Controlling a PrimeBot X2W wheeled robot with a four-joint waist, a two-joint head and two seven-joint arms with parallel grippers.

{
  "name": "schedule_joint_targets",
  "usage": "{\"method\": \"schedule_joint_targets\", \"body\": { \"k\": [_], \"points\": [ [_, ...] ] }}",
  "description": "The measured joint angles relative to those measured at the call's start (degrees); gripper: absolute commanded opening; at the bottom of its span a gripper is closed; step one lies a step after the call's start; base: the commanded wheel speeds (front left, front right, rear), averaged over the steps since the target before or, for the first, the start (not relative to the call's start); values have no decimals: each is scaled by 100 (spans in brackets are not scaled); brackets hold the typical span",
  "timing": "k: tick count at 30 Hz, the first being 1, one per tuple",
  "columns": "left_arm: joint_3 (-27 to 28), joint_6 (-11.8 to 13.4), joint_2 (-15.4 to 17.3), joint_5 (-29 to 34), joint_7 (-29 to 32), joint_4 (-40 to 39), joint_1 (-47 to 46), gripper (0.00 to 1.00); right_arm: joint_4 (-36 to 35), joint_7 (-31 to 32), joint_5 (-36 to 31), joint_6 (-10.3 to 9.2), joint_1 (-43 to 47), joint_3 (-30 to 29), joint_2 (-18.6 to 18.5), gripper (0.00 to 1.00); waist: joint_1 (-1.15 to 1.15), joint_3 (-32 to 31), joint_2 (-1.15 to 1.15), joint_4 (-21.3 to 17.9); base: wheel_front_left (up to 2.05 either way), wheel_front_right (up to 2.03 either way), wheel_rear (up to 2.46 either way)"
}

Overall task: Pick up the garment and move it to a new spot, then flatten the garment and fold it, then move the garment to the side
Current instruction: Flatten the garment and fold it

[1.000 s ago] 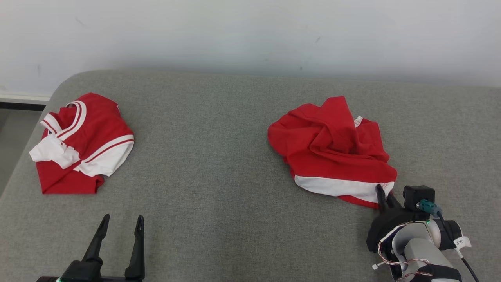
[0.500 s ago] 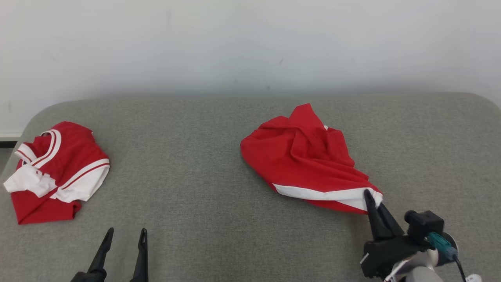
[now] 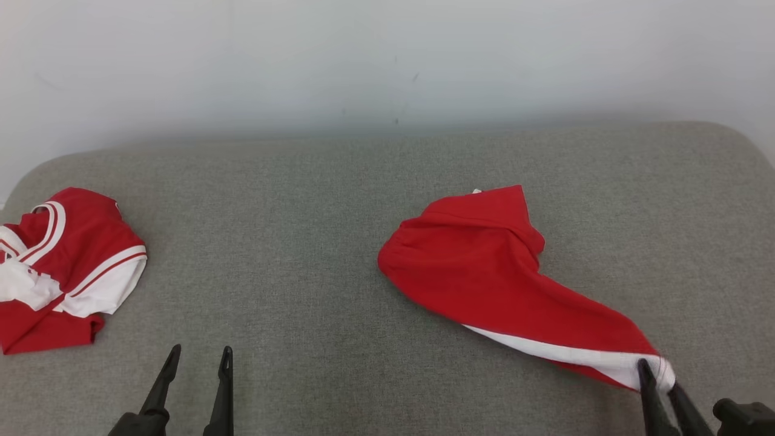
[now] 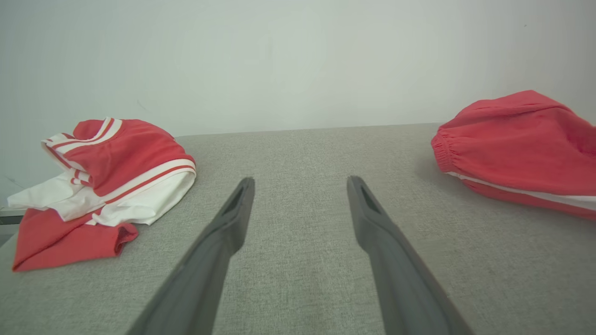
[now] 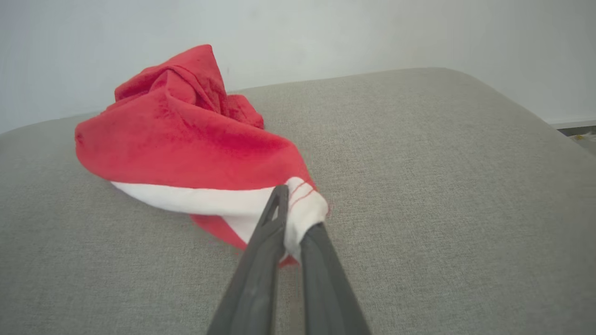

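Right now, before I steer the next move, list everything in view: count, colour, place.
garment: one, red with a white stripe, right of centre on the cushion, stretched toward the lower right
second garment: one, red and white with striped trim, bunched at the cushion's left end
cushion: one, grey fabric, under both garments
wall: one, white, behind the cushion
left gripper: one, dark, open, lower left over bare cushion, holding nothing
right gripper: one, dark, lower right, shut on the garment's white corner
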Motion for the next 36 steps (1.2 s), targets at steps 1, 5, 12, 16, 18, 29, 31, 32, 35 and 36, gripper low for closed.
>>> {"method": "schedule_joint_targets", "body": {
  "k": [1,5,12,16,18,29,31,32,35,36],
  "points": [
    [-10,-7,-11,20,0,16,-2,100,-59,-1,-7,0,-7,-38,25,100,0,-17,0,4,0,0,0],
    [-12,-16,-13,35,0,58,-13,100,-313,-7,-203,0,-83,-131,85,100,0,-122,0,34,0,0,0],
    [34,-30,12,79,0,49,61,100,-614,-19,-347,0,-215,-235,121,100,0,-305,0,174,0,0,0],
    [49,-8,20,94,0,2,107,100,-728,-215,-392,0,-325,-71,167,100,0,-351,0,281,0,0,0],
    [54,-5,20,116,0,-14,116,100,-742,-345,-392,0,-333,53,216,100,0,-362,0,337,0,0,0],
    [205,98,30,123,0,-109,132,100,-393,-867,-391,0,-357,427,449,100,0,-258,0,504,0,0,0],
    [207,93,47,123,0,-101,107,100,-335,-896,-391,0,-441,465,466,100,0,-219,0,464,0,0,0],
    [179,78,60,123,0,-92,51,100,-313,-915,-391,0,-478,481,467,100,0,-198,0,436,0,0,0],
    [85,-11,86,135,0,-56,-194,100,-252,-924,-392,0,-556,513,470,100,0,-149,0,367,0,0,0],
    [25,-42,103,152,0,-20,-356,100,-218,-932,-394,0,-589,532,472,100,0,-125,0,325,0,0,0]
  ]
}}
